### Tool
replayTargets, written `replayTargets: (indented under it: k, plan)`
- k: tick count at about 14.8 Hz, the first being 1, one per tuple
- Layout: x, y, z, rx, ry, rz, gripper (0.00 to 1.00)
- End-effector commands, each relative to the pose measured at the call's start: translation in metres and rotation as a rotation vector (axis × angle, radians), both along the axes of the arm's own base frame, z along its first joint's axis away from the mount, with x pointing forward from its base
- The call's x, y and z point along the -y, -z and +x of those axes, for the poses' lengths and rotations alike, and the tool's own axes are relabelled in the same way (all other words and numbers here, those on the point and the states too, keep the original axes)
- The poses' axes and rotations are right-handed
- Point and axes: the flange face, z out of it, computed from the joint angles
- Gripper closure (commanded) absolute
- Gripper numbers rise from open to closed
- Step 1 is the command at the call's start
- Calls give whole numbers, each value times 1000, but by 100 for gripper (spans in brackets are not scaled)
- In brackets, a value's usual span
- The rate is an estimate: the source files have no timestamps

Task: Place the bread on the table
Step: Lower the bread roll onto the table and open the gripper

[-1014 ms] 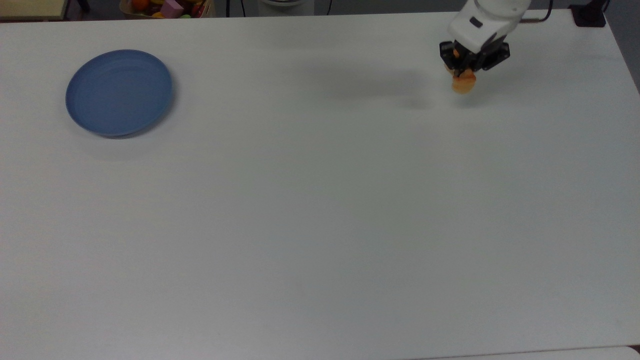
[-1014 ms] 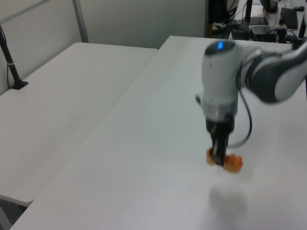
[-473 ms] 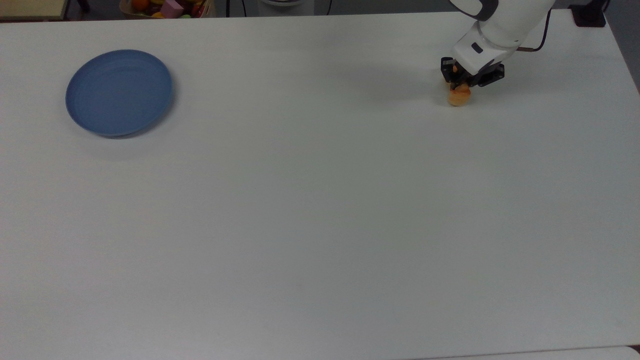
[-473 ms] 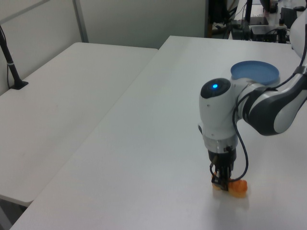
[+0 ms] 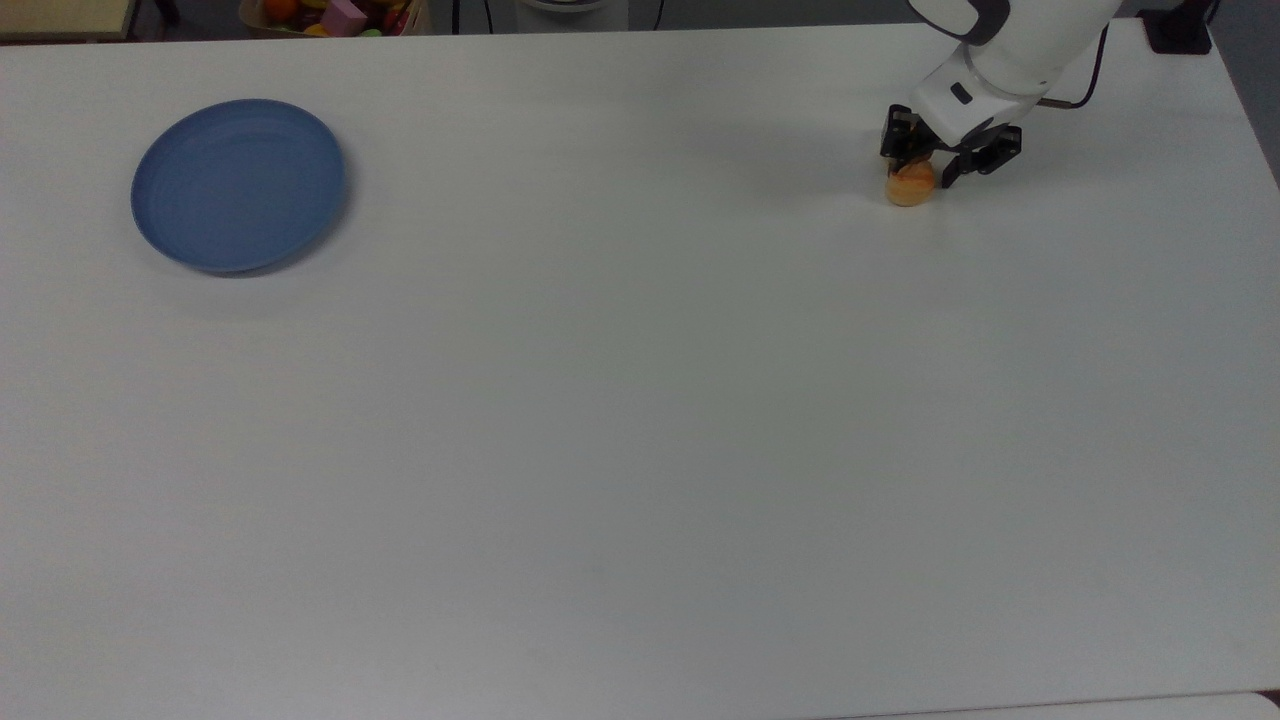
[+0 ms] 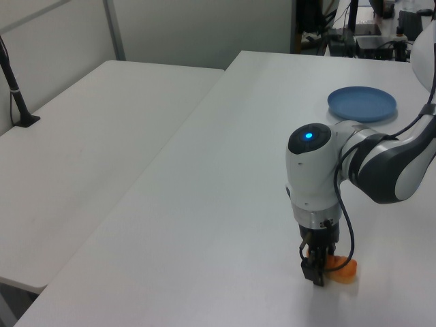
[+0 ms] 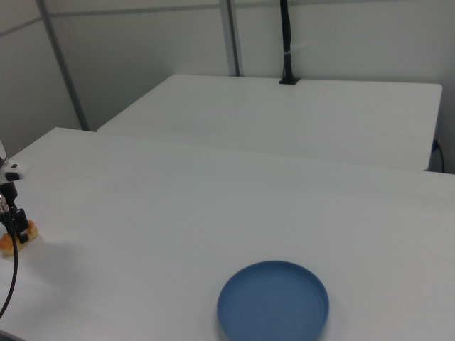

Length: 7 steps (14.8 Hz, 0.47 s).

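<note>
One gripper (image 6: 317, 271) stands over the bread (image 6: 340, 270) in the left view's lower right, nearest the camera. In the top view the jaws are spread apart, one finger on each side of the bun, and no longer appear to clamp it; the bread (image 5: 910, 186) rests on the table (image 5: 640, 420) near the top view's upper right corner. The right view shows the same bun (image 7: 7, 243) low at the right view's left edge, beside the dark fingers.

Handling judgement: the bun looks light and probably soft or slightly yielding, with a ridged top that gives some grip. Any regrasp should take it across the narrow width, at mid-length, with light closing force. A lateral exit could roll or drag it; a straight vertical retreat is advised.

Farther off, the blue plate (image 6: 362, 104) sits well apart from the bread.
</note>
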Motion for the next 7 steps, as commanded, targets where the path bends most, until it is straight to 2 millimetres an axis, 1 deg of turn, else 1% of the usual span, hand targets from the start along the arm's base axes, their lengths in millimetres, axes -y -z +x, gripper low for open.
replayTargets:
  k: [1, 7]
  plan:
    - [-2, 2, 1, 22, 24, -24, 0]
    - [-1, 0, 2, 38, 27, -35, 0]
